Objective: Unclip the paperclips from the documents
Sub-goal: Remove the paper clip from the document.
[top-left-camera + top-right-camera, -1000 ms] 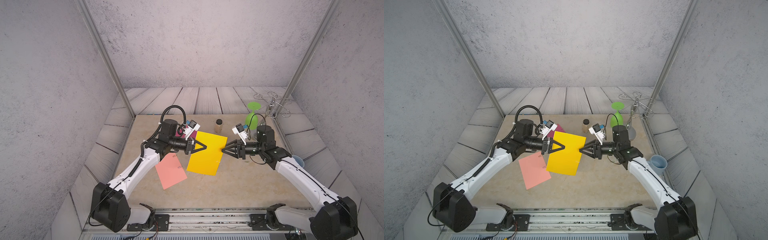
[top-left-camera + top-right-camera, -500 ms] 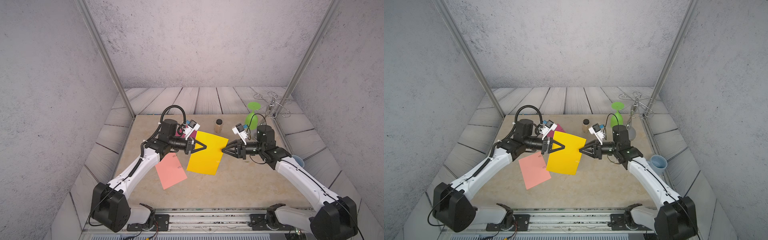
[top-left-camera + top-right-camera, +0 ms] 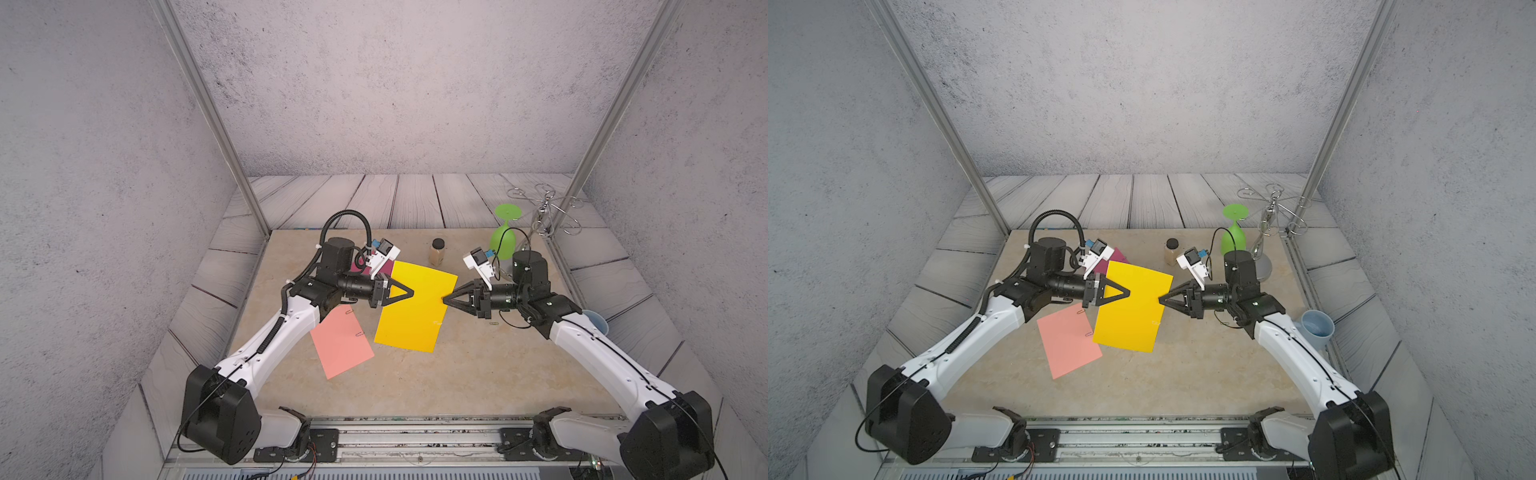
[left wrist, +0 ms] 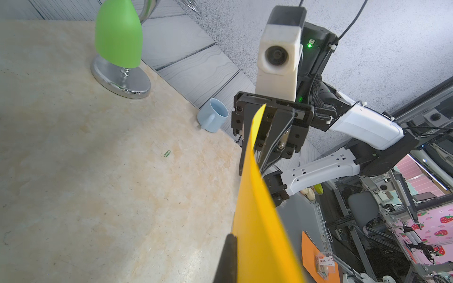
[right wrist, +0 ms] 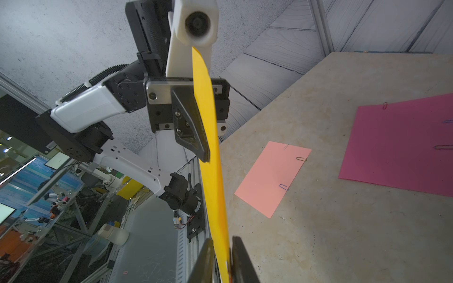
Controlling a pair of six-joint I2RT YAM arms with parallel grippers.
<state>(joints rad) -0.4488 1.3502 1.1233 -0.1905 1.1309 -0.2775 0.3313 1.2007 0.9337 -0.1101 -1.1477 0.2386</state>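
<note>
A yellow document (image 3: 415, 307) (image 3: 1133, 307) hangs in the air between both arms. My left gripper (image 3: 411, 293) (image 4: 239, 259) is shut on its left edge. My right gripper (image 3: 444, 299) (image 5: 221, 262) is closing on the opposite edge, where a small orange paperclip (image 5: 229, 269) sits. A silver paperclip (image 3: 1155, 322) is lower on that edge. The salmon document (image 3: 340, 345) lies flat with paperclips (image 5: 301, 158) on its edge. The magenta document (image 5: 402, 147) behind the left arm also carries paperclips (image 5: 384, 105). A green paperclip (image 4: 167, 153) lies loose on the table.
An upturned green goblet (image 3: 504, 241) hangs on a chrome rack (image 3: 544, 208) at the back right. A small jar (image 3: 437, 252) stands behind the yellow sheet. A pale blue cup (image 3: 1317, 328) sits at the table's right edge.
My right gripper's jaws have closed in on the yellow sheet's edge. The left gripper and the sheets have stayed put.
</note>
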